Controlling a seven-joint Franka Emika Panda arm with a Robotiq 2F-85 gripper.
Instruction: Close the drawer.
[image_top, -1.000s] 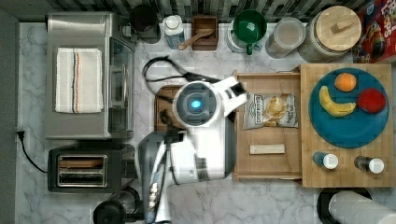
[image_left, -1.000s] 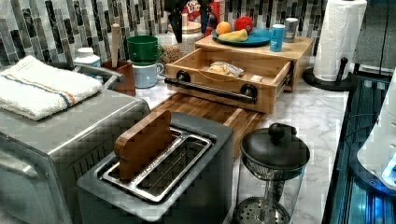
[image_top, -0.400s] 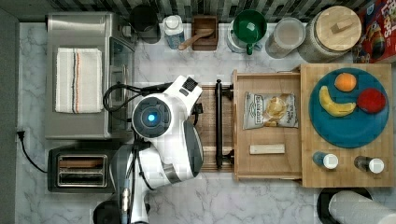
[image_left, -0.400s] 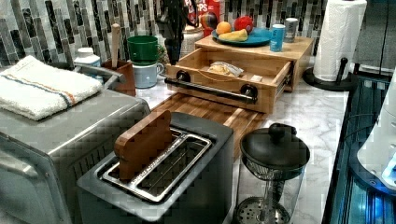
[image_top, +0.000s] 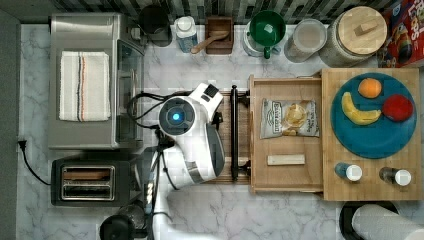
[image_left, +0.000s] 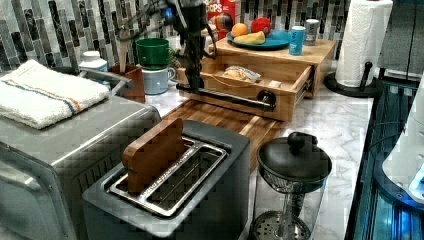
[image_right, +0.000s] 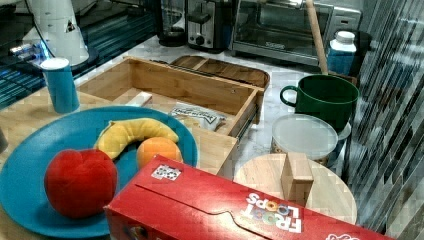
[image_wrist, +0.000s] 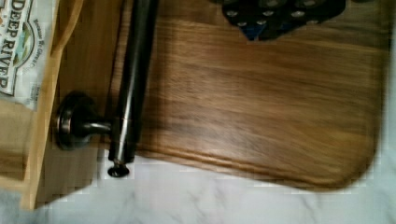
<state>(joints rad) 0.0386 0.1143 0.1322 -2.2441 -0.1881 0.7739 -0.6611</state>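
Note:
The drawer (image_top: 286, 177) stands pulled out from under the wooden slab top, and holds a chips bag (image_top: 289, 118) and a small wood block (image_top: 286, 160). Its black bar handle (image_top: 233, 132) faces the top view's left. The same drawer (image_left: 280, 82) with its handle (image_left: 225, 96) appears in the left view, and the drawer (image_right: 175, 82) again in the right view. My arm (image_top: 190, 130) hangs over the brown cutting board (image_wrist: 261, 93). The gripper (image_left: 194, 80) comes down just outside the handle. In the wrist view the gripper (image_wrist: 280, 14) is beside the handle (image_wrist: 133, 79), apart from it.
A toaster (image_top: 90, 182) and a toaster oven (image_top: 85, 80) with a towel stand at the top view's left. Mugs and jars (image_top: 265, 32) line the back wall. The slab top (image_top: 370, 187) carries a blue plate (image_top: 372, 145) with fruit. A glass press (image_left: 292, 165) stands near the left view's front.
My arm swung from above the drawer's front to the top view's left, then edged back toward the handle. The drawer has not moved.

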